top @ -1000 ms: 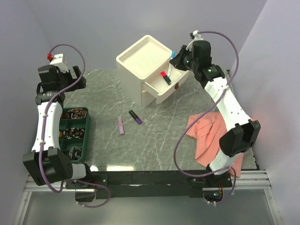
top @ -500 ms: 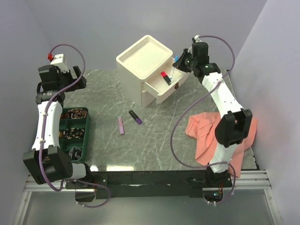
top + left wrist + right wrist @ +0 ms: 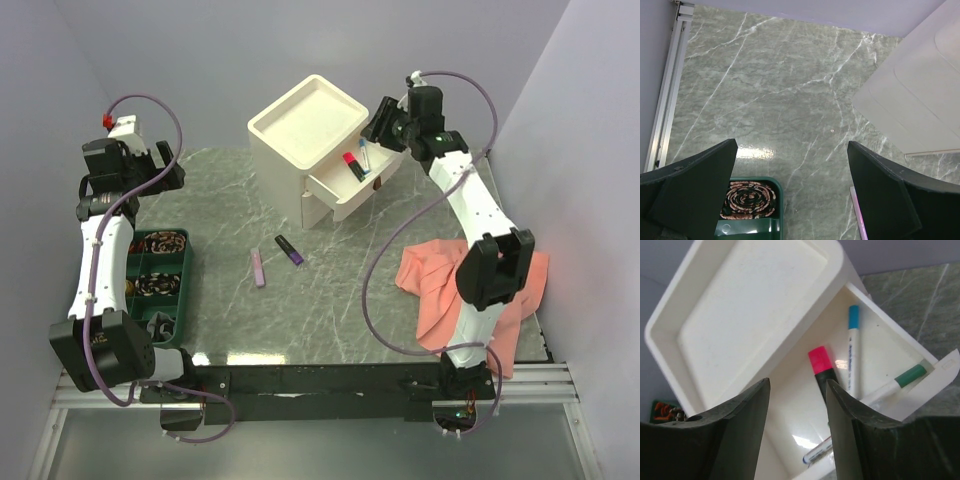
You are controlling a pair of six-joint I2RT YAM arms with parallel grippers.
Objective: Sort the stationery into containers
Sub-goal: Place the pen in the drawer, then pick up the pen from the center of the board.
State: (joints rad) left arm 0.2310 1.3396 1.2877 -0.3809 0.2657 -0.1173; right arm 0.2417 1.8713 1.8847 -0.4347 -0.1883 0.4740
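Status: partly done, I'd say past halfway on what I can count.

In: the top drawer (image 3: 352,188) of the drawer box (image 3: 300,125) stands open. The right wrist view shows four items lying flat inside: red-and-black marker (image 3: 821,371), blue-capped pen (image 3: 853,347) just beside it, green-capped pen (image 3: 900,381) against the front wall, and a fourth pen (image 3: 815,454) at the near edge, partly hidden.

Out: purple highlighter (image 3: 290,250) and lilac highlighter (image 3: 259,268) lie on the table (image 3: 220,190) in front of the box, near each other but not touching, well apart from both arms.

Unclear: the green organiser tray (image 3: 185,270) on your left holds dark patterned coils. I can't tell what they are or whether they count. I can't pick out a tape roll, vial or disc anywhere. The lower drawer looks shut, so its contents are hidden.

Hands:
- right gripper (image 3: 797,390): jaws apart, nothing between them, hovering over the open drawer.
- left gripper (image 3: 790,150): jaws spread wide, empty, raised over the far-left table above the far end of the green tray.

The salmon cloth (image 3: 450,285) lies on your right by the right arm's base and isn't part of the sort.

What's left, as I read it: pick up the two highlighters, drop them in a drawer, push the drawer shut. Neither hand is near them yet. You'd want to check the green tray before calling it finished.
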